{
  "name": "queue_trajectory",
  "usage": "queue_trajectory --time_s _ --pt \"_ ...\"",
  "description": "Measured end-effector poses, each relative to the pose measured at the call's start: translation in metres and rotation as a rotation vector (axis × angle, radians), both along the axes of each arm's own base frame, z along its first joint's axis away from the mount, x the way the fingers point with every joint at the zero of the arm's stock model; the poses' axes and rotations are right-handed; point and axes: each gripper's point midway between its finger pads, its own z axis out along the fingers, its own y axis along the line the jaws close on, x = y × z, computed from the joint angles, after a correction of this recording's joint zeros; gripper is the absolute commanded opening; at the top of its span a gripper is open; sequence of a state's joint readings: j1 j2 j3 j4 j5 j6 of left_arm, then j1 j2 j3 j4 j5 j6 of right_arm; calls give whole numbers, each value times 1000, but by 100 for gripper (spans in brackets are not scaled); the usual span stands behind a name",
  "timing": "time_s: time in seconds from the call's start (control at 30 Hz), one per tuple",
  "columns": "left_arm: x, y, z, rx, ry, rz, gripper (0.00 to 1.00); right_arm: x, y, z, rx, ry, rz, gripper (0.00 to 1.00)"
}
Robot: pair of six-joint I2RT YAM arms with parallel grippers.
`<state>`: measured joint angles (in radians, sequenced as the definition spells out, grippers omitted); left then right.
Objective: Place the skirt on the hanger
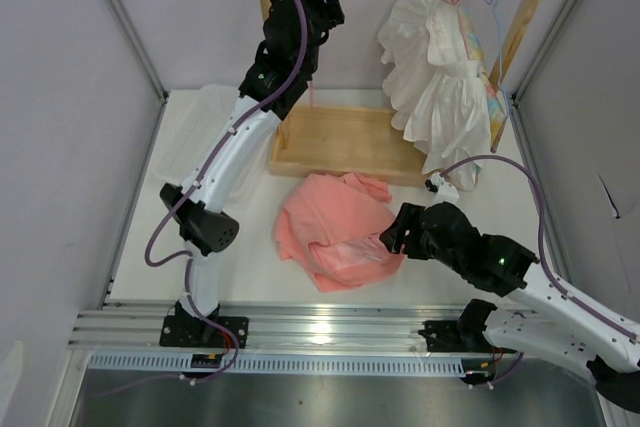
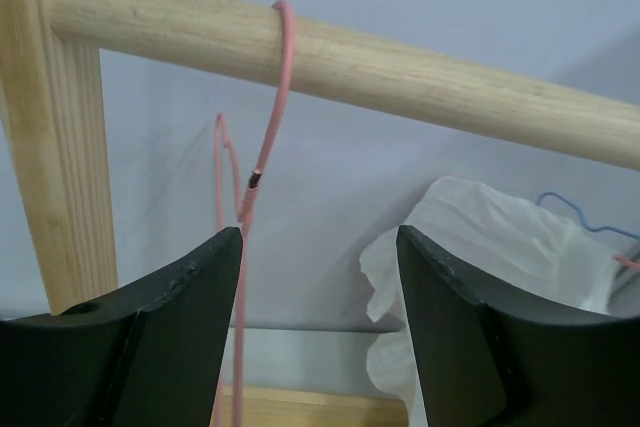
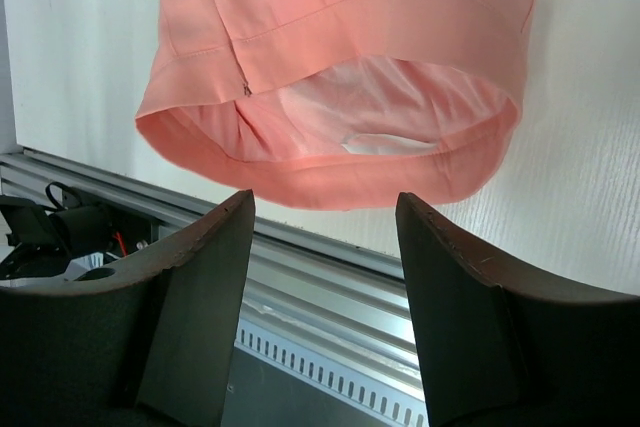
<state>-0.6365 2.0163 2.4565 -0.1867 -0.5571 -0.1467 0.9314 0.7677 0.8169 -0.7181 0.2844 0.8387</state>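
Salmon-pink skirt (image 1: 335, 227), the only one, lies crumpled on the table (image 1: 245, 272), at 9 o'clock just beside the right claw (image 1: 392, 232), the nearer arm. Left wrist view: the left claw (image 2: 320, 237) gapes wide and empty, with the pink hanger (image 2: 262, 162) at 11 o'clock on the wooden rail (image 2: 450, 87). Right wrist view: jaws wide, the skirt's hem at 12 o'clock, running 9 to 3.

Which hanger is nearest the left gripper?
The pale-pink hanger hooked over the rod just ahead of the left gripper; the light-blue hanger hangs far right, by the white garment.
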Motion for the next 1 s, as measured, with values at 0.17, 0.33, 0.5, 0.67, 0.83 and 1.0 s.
queue_trajectory --time_s 0.17,0.33,0.5,0.67,0.83,1.0 --pt "23 16 -23 23 37 57 67 0 -6 6 -10 -15 0 65" --pt "39 29 -32 35 23 93 53 2 -11 6 -19 -22 -8 65" --pt "46 31 -36 49 19 82 29 2 -12 7 -21 -28 -8 65" --pt "51 34 -30 45 -12 57 10 3 -13 8 -23 -35 -8 65" --pt "54 32 -21 44 -60 1 0 3 -14 8 -26 -39 -8 65" --pt "51 20 -13 58 -116 -107 0 4 -16 9 -26 -46 -17 65"
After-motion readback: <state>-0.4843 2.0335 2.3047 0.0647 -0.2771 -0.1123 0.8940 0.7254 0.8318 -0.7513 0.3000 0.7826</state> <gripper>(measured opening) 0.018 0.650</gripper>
